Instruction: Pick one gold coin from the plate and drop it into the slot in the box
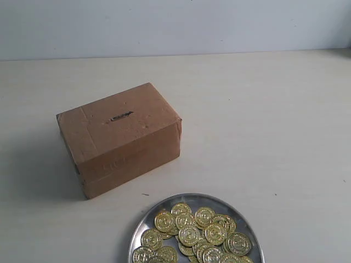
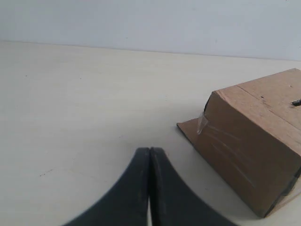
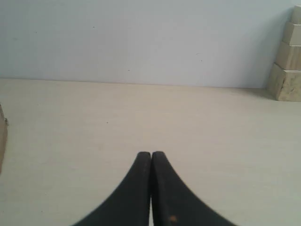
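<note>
A brown cardboard box (image 1: pixel 120 137) stands left of centre on the pale table, its dark slot (image 1: pixel 120 116) on the top face. In front of it, at the bottom edge, a shiny silver plate (image 1: pixel 151 216) holds several gold coins (image 1: pixel 190 234). Neither arm appears in the exterior view. My left gripper (image 2: pixel 149 150) is shut with nothing between its black fingers; the box (image 2: pixel 254 155) lies off to its side, apart from it. My right gripper (image 3: pixel 151 154) is also shut and empty above bare table. The plate is out of both wrist views.
Stacked pale wooden blocks (image 3: pixel 287 61) stand against the wall at the edge of the right wrist view. A sliver of the box (image 3: pixel 2 141) shows at the opposite edge. A light wall (image 1: pixel 175 24) backs the table.
</note>
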### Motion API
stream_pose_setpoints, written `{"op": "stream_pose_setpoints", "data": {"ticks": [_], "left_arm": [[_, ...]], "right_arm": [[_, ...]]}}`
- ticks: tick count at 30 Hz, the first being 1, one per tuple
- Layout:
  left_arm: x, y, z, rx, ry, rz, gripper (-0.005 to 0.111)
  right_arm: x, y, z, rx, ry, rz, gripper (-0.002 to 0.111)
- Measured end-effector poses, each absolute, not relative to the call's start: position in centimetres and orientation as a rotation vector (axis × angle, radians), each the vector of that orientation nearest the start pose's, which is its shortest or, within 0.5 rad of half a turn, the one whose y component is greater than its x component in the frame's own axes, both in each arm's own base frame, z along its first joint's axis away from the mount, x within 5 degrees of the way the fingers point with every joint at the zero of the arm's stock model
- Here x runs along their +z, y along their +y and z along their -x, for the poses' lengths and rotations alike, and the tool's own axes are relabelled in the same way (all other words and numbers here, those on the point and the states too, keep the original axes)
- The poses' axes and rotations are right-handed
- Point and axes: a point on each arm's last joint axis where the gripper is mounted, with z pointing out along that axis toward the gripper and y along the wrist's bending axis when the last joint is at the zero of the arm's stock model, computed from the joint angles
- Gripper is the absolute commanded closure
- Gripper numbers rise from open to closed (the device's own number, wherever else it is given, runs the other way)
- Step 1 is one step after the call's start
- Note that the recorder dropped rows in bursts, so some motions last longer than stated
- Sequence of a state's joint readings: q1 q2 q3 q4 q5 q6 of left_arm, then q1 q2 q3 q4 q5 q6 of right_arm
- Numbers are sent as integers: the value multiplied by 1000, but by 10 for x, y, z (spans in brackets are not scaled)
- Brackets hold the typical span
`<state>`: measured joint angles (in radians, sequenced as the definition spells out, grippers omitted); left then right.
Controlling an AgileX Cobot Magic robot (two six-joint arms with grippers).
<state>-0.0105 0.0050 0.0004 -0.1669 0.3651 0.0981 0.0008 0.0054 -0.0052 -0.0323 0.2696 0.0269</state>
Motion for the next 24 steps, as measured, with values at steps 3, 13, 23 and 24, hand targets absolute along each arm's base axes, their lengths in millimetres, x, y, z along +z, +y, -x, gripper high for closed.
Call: {"op": "stream_pose_setpoints", "data": {"ticks": [3,13,23,24], "left_arm": [[180,-6,-53,-103,1850,3,107],[180,-6,-53,-103,1850,3,107],[180,-6,-53,-103,1850,3,107],[180,-6,-53,-103,1850,3,107]], "right_arm": [[190,-1,-55,-10,1753,-2,108],[190,-1,-55,-10,1753,-2,108],[190,-1,-55,-7,1753,2,108],[190,0,-55,-1,1753,9,108]]}}
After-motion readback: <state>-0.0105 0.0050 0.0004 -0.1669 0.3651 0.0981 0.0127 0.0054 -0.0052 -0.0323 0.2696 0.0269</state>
